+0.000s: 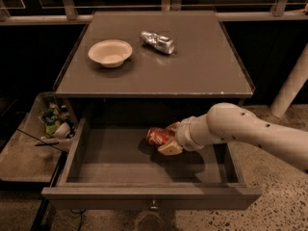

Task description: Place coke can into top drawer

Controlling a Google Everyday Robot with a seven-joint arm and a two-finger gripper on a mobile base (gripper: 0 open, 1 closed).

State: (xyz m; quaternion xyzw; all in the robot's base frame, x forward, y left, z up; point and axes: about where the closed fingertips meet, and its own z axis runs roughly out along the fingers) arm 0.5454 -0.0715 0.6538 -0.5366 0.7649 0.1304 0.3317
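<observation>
Can held inside the open drawer.

In the camera view, the drawer is pulled well out of the cabinet, its front panel nearest the camera with a small knob at the middle. The white arm reaches in from the right, and the gripper is over the drawer's middle, toward the back. Its fingers are closed around the coke can, which lies on its side with one end pointing left. A shadow falls on the drawer floor just under it; whether the can touches the floor cannot be told. On the cabinet top sit a white bowl and, near it on the right, a crinkled silver can. A side tray holding clutter stands left of the drawer.
</observation>
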